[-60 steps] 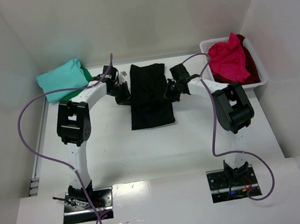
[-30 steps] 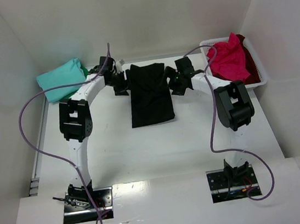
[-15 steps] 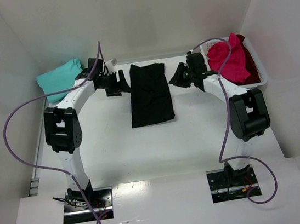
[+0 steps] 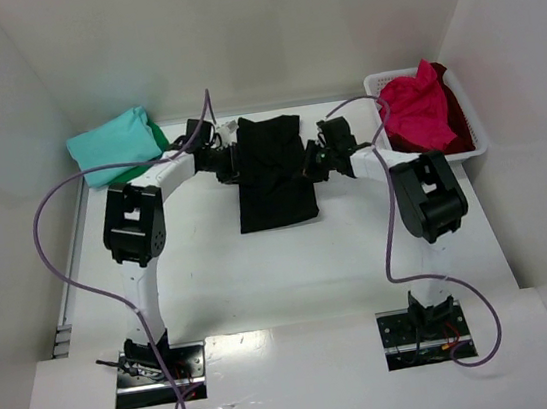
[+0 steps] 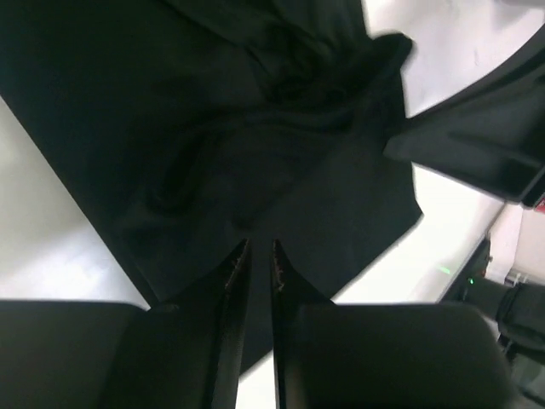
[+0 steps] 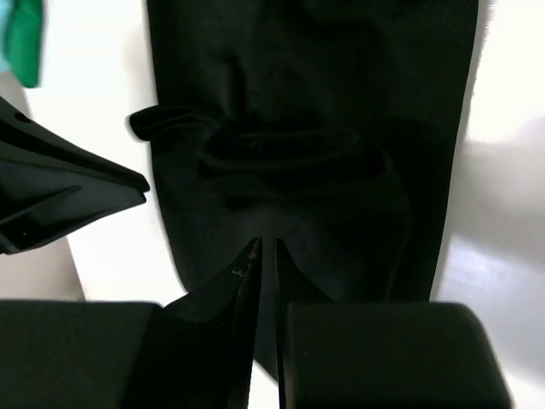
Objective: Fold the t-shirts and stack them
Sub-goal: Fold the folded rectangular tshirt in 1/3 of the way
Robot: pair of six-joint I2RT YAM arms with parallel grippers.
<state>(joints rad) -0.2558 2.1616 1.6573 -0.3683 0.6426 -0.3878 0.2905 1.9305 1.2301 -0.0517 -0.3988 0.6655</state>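
The black t-shirt [image 4: 274,189] lies flat on the middle of the table [image 4: 211,263], soft and light I judge, and near its far side edges, a good place to hold, my left gripper [image 5: 257,249] and right gripper [image 6: 266,245] are both empty, almost closed.

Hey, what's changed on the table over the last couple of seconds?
Both arms swung out from the black t-shirt, then came back in: the left gripper and right gripper now sit at its side edges, jaws nearly shut. The shirt, the teal t-shirt and the basket stayed put.
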